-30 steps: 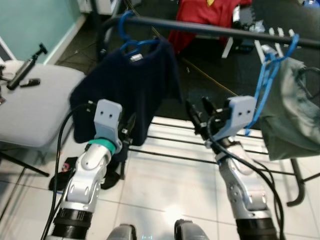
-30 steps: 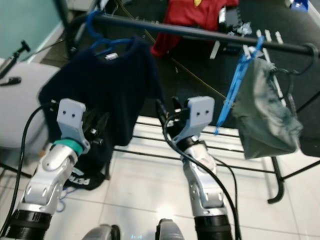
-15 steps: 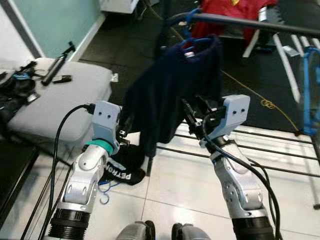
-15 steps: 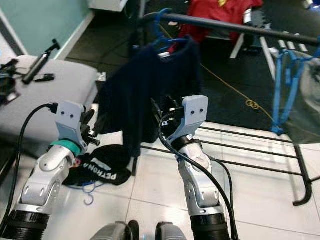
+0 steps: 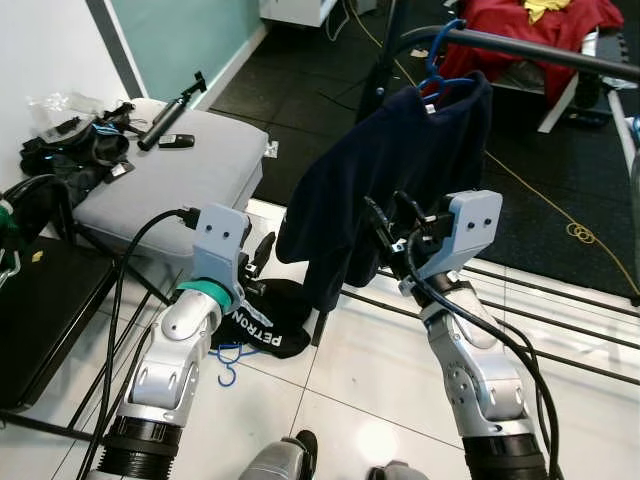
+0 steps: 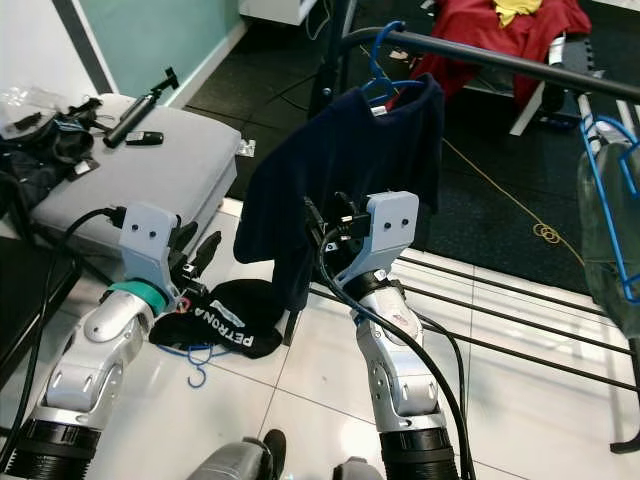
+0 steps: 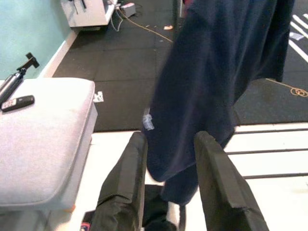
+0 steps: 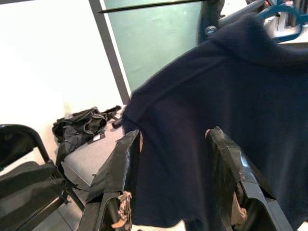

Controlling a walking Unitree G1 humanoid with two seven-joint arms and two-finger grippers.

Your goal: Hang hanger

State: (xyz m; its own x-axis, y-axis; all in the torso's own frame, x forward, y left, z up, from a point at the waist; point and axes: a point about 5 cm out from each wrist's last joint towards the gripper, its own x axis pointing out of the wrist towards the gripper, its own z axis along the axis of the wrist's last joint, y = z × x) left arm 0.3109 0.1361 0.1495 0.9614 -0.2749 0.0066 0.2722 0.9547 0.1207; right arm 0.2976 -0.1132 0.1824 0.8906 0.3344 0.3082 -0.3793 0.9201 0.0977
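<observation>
Blue hanger (image 6: 383,78) carrying navy shirt (image 6: 345,170) hooked on black rail (image 6: 500,58), up ahead of both grippers, neither touching it. Right gripper (image 8: 175,159) fingers spread, empty, shirt just beyond them. Left gripper (image 7: 168,166) fingers parted, empty, pointed at shirt's lower hem. Second blue hanger (image 5: 232,360) lies on white floor tiles under black garment (image 6: 225,315), near left arm. Grey cushion (image 5: 165,185) at robot's left.
</observation>
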